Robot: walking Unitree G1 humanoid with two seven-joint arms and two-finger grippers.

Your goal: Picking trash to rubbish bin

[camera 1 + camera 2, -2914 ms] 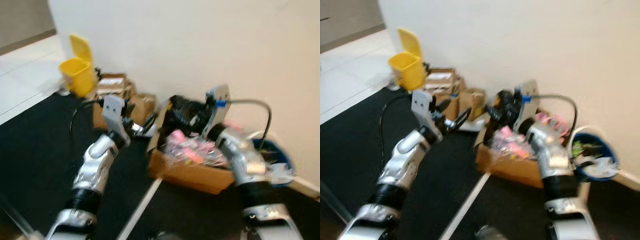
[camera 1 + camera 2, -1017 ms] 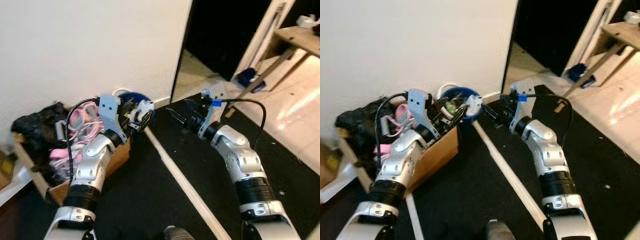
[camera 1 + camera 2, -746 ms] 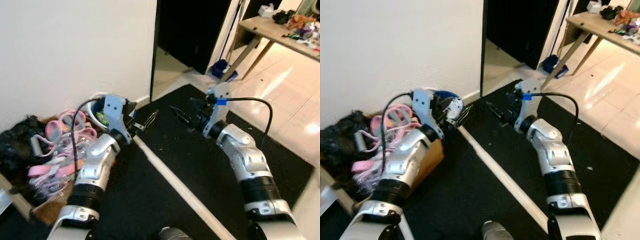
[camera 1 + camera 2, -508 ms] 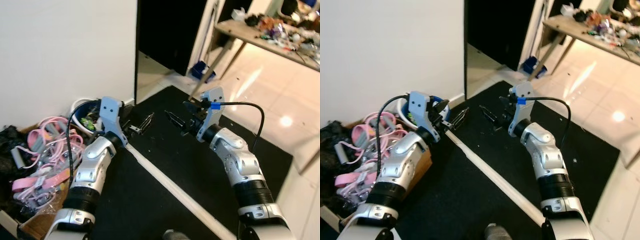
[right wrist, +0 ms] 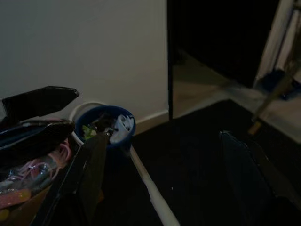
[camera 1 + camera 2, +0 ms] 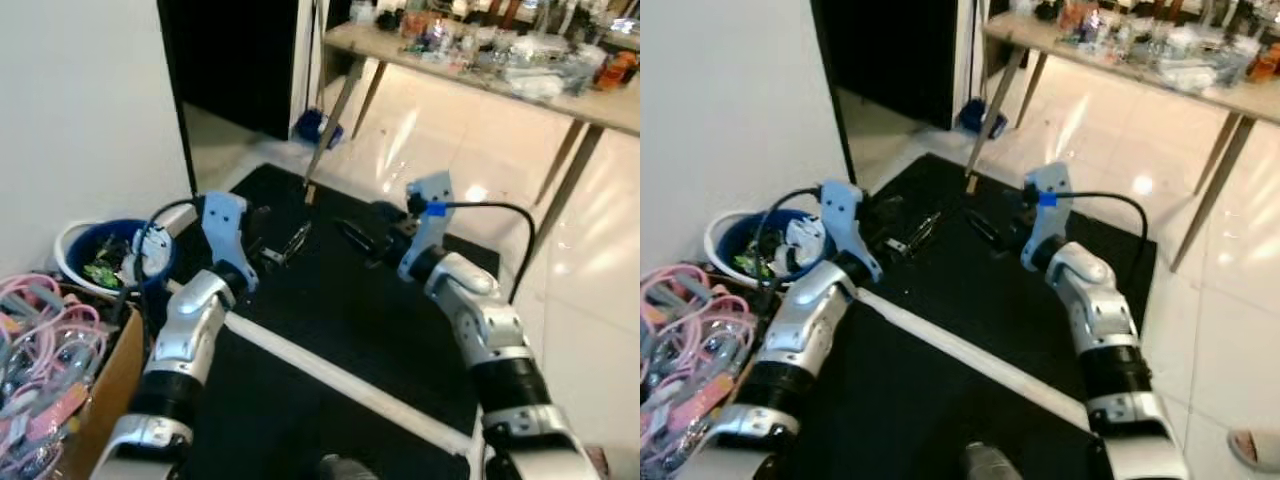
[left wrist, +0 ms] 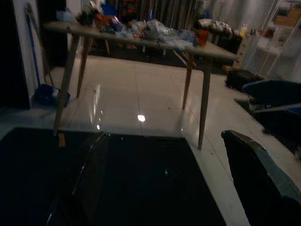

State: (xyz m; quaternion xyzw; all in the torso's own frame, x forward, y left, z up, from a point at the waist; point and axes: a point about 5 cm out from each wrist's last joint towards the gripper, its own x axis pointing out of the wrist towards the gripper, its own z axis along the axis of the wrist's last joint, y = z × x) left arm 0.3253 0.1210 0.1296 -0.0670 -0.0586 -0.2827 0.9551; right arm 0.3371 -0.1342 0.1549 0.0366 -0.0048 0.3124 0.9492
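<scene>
Both my left end effector and right end effector are spread and empty (nothing picked); the rubbish bin sits beside the left one.

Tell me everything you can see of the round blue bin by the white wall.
The round blue bin looks like plastic, with a pale outer rim, and stands upright on the floor against the white wall, at the edge of the black mat. It is open, with no lid, and already holds white crumpled litter and green scraps. The cardboard box of pink cords sits close beside it. Neither gripper touches it.
</scene>
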